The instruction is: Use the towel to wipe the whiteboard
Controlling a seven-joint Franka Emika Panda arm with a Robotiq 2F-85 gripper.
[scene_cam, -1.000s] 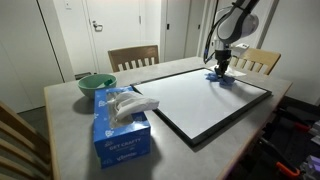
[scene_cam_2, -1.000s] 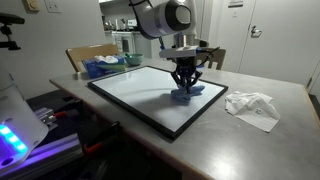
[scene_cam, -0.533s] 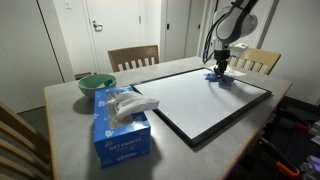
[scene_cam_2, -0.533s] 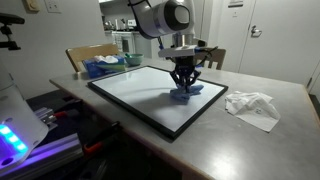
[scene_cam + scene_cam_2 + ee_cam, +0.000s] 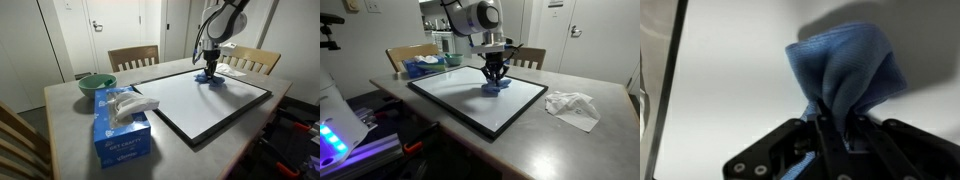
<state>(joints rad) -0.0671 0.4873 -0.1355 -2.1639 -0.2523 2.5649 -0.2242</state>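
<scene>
A blue towel (image 5: 211, 77) lies bunched on the white whiteboard (image 5: 190, 100), near its far edge. It also shows in an exterior view (image 5: 498, 87) on the whiteboard (image 5: 470, 95). My gripper (image 5: 208, 70) points straight down and is shut on the towel, pressing it against the board; it also shows in an exterior view (image 5: 495, 78). In the wrist view the towel (image 5: 845, 70) is pinched between the gripper's fingers (image 5: 833, 125) over the white board surface (image 5: 730, 80), with the black frame at the left.
A blue tissue box (image 5: 121, 125) and a green bowl (image 5: 96, 84) stand on the grey table (image 5: 70, 130). Crumpled white paper (image 5: 572, 106) lies beside the board. Wooden chairs (image 5: 133, 57) stand around the table.
My gripper has slid the towel across the whiteboard, leftward in both exterior views, along the board's far edge. The grip has not changed.
</scene>
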